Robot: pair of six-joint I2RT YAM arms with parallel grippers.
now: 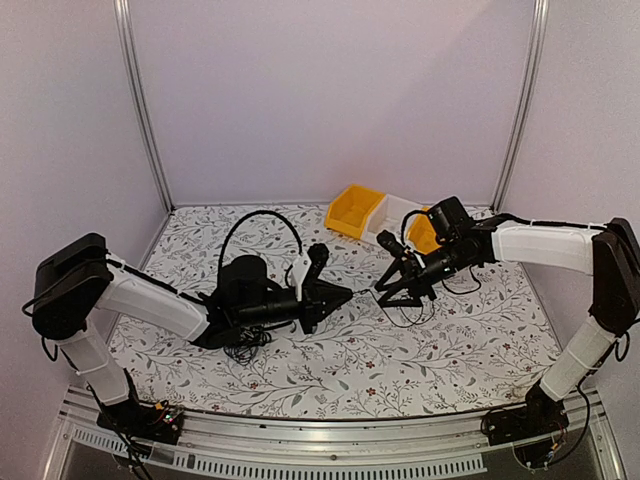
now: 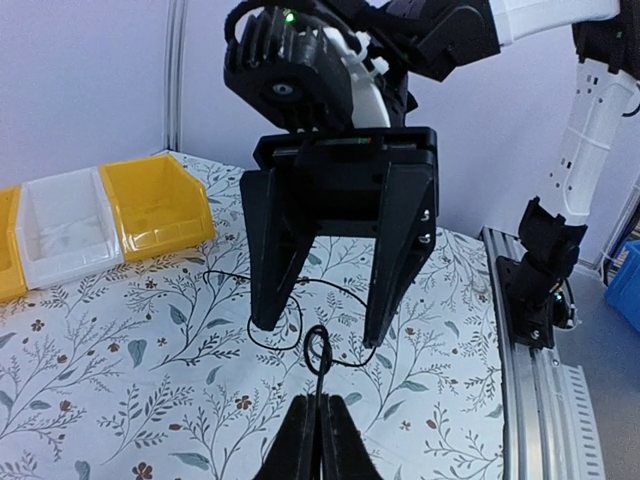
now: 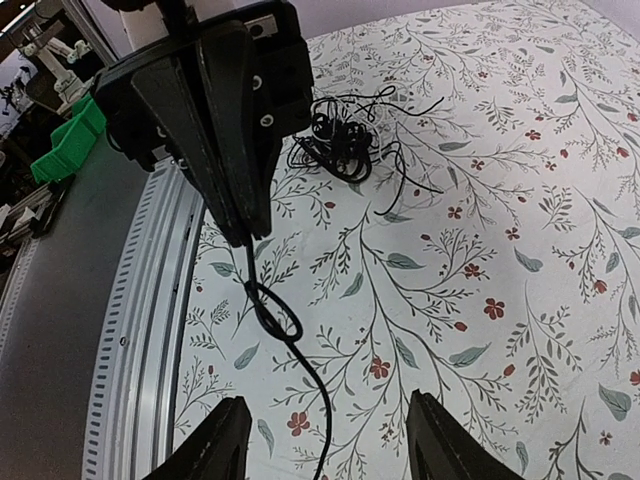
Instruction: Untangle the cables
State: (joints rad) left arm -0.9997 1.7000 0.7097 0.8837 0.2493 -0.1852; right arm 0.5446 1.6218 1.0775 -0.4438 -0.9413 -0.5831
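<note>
**Top view.** The left gripper (image 1: 340, 295) is at frame centre with its fingers together. The right gripper (image 1: 385, 290) faces it from the right with its fingers apart. A tangled clump (image 1: 245, 345) of thin black wire lies on the floral table (image 1: 450, 370), lower left of centre and beneath the left arm.

**Left wrist view.** At bottom centre the left gripper (image 2: 320, 425) is pinched on a single cable (image 2: 318, 352). The cable rises from the tips into a small narrow loop, then spreads in a wide thin curve. The right gripper (image 2: 320, 330) points down, with one finger on each side of that loop.

**Right wrist view.** The right gripper (image 3: 335, 440) has its fingers spread along the bottom edge. The cable (image 3: 275, 315) leaves the left gripper (image 3: 243, 235) in the upper left, forms a small knot-like loop and exits at the bottom. The clump (image 3: 335, 140) sits at upper centre as tight coils with loose strands trailing to the right.
</note>
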